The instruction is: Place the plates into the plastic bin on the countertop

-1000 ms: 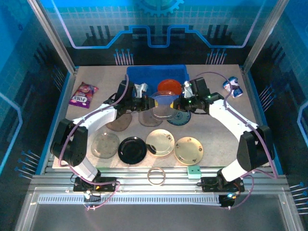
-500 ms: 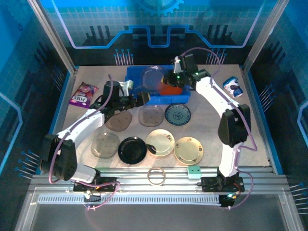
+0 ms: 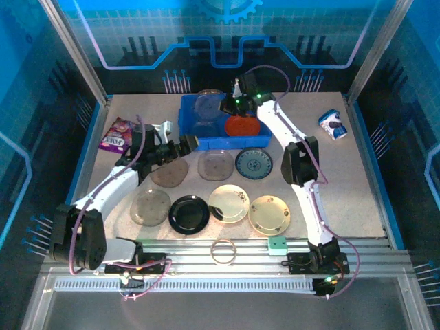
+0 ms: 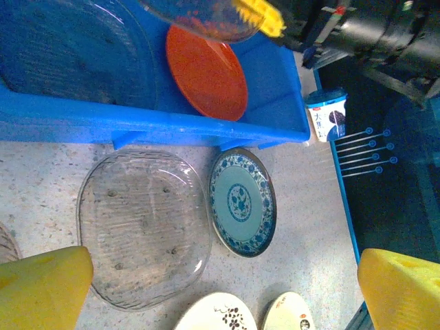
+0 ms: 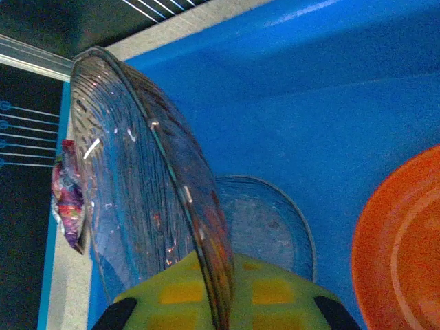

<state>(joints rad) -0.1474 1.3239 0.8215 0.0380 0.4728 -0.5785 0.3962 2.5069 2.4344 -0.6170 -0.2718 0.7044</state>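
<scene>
Upper centre: your right gripper point(image 3: 229, 104) pinches a clear ribbed round plate point(image 5: 137, 185) over the bright blue rectangular plastic bin point(image 3: 227, 142)'s left end; left gripper point(image 3: 186, 143) gapes empty.

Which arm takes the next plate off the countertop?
Left, likely. The left end effector is open and empty near the clear oval plate on the countertop; the right end effector is shut on a second clear plate above the blue bin.

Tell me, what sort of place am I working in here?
Likely a staged robot test cell, not a real kitchen: printed blue circuit-pattern walls, aluminium rails framing a small countertop, and plates laid out in rows before a bin.
</scene>
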